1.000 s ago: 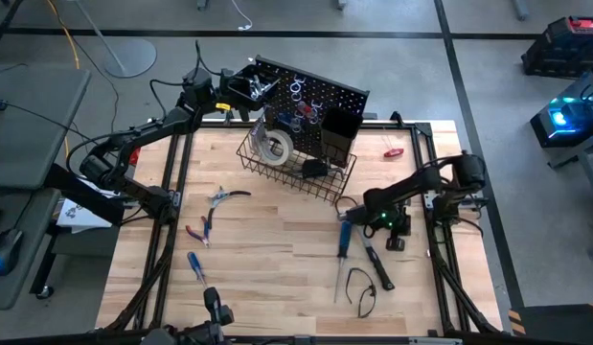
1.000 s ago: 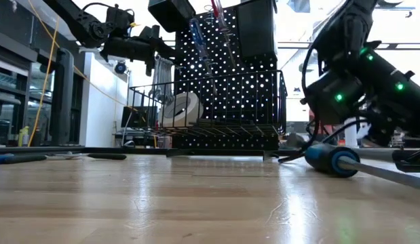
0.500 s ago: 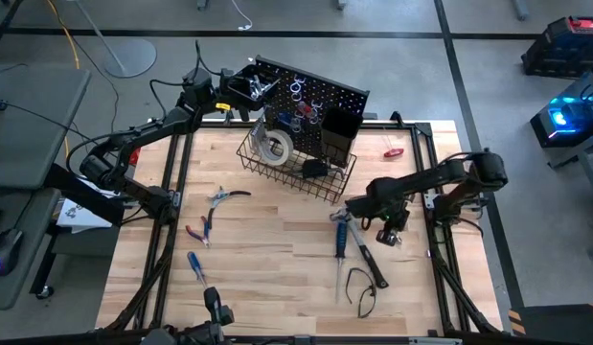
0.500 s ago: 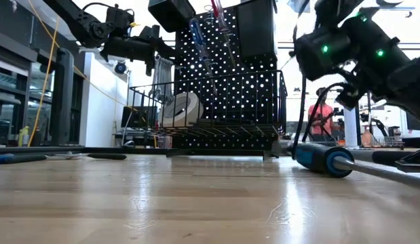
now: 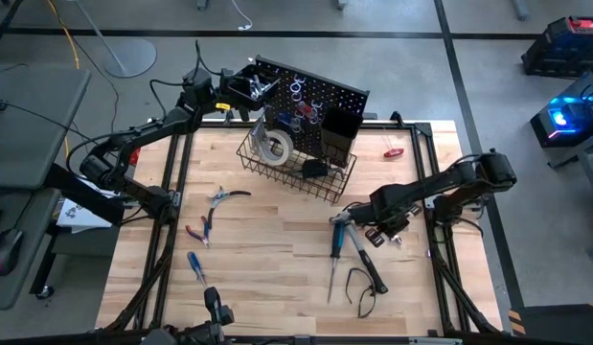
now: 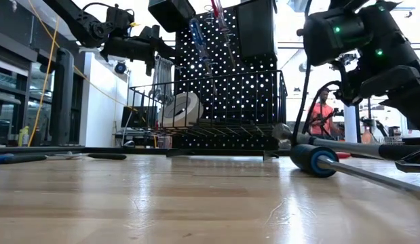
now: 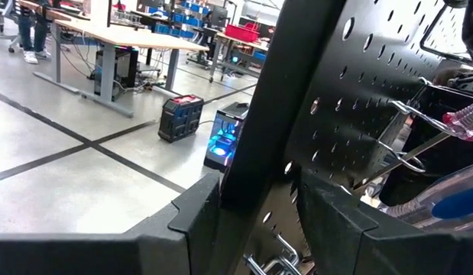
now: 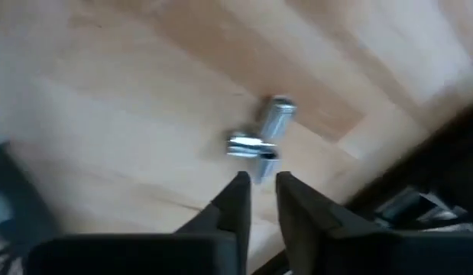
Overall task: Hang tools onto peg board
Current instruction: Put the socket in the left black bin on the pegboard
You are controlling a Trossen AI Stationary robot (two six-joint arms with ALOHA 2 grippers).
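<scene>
The black peg board [image 5: 320, 91] stands tilted at the table's far edge, with a wire basket [image 5: 296, 165] holding a white tape roll [image 5: 275, 146]. My left gripper [image 5: 226, 96] is shut on the board's left edge. The black-handled claw hammer [image 5: 371, 266] lies right of centre, beside a blue-handled screwdriver [image 5: 334, 251]. My right gripper [image 5: 358, 230] is slightly open near the hammer's silver head [image 8: 259, 141]. In the low view the hammer head [image 6: 281, 130] is on the wood. My left gripper pinches the peg board's left edge [image 7: 259, 130] between its two fingers, one on each face of the panel. The board stays upright at the table's far edge. My right gripper is opening near the hammer's head, holding nothing, coming from above and slanting from the right. The hammer lies flat; the black handle [image 5: 377, 278] trails toward the near edge, on the wood.
Red-handled pliers [image 5: 198, 230], a silver tool [image 5: 224, 196] and a second blue screwdriver [image 5: 195, 266] lie on the table's left half. A black loop [image 5: 361, 287] lies near the hammer's handle, a small red tool [image 5: 394, 150] by the far right corner. A person [image 6: 323, 115] stands behind the table.
My right arm has risen and swung its gripper a little toward the table's left. The hammer's head end now shows in the low view. The blue screwdriver beside it has slid slightly toward the table's left.
</scene>
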